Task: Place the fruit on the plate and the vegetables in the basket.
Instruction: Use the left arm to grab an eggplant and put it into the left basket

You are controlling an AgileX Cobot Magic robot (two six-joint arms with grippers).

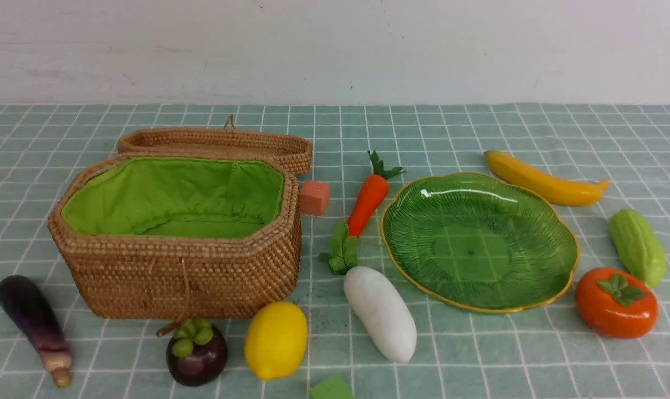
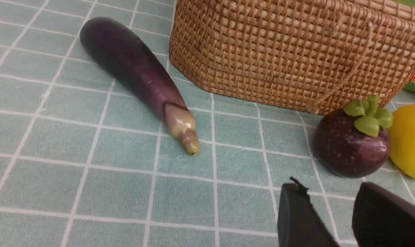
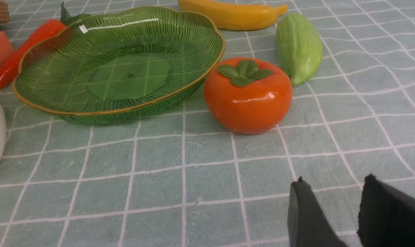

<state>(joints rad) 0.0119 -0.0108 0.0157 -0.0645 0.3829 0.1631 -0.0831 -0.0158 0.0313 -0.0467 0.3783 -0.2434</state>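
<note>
The open wicker basket (image 1: 179, 266) with green lining stands at the left and holds nothing. The green glass plate (image 1: 479, 244) at the right is bare. Eggplant (image 1: 32, 318), mangosteen (image 1: 196, 354) and lemon (image 1: 275, 339) lie in front of the basket. Radish (image 1: 380, 313) and carrot (image 1: 368, 202) lie between basket and plate. Banana (image 1: 542, 180), gourd (image 1: 637, 246) and persimmon (image 1: 615, 303) lie around the plate's right side. My left gripper (image 2: 329, 187) is open and empty, near the mangosteen (image 2: 349, 144). My right gripper (image 3: 334, 180) is open and empty, short of the persimmon (image 3: 248, 96).
The basket's lid (image 1: 218, 143) lies folded back behind it. A pink cube (image 1: 314, 197) sits by the basket's right corner. A green cube (image 1: 331, 388) shows at the front edge. A white wall stands behind the checked cloth.
</note>
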